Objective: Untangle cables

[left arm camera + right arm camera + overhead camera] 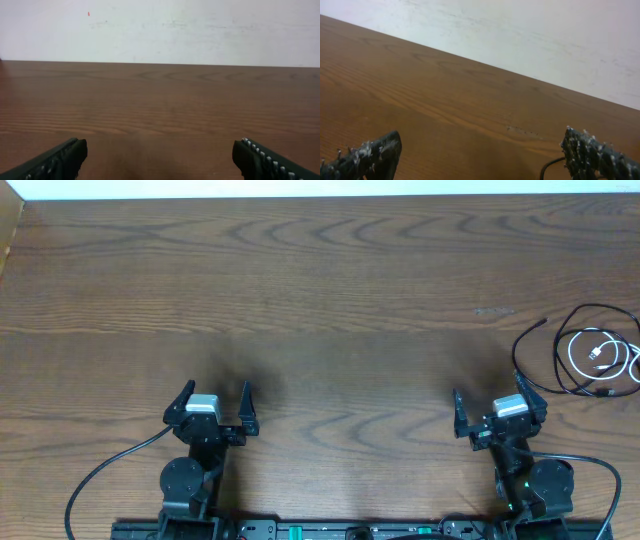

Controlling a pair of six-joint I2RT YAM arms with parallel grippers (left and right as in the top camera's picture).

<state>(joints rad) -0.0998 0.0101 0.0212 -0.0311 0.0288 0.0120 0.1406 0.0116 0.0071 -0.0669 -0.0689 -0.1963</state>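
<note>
Both arms at near edge, cables not gripped
Left gripper [215, 392] and right gripper [490, 392] both spread wide, holding nothing; cables [590, 355], black loops around a white coil, lie at the table's [320, 300] right edge, near the right gripper

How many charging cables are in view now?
3, all in one heap at the table's far right: a white cable coiled inside, two black cables looped around it. The frame cuts the heap, so more may hide.

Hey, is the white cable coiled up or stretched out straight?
Coiled. The white cable lies in small loops near the right edge of the table, overlapping the looped black cables.
</note>
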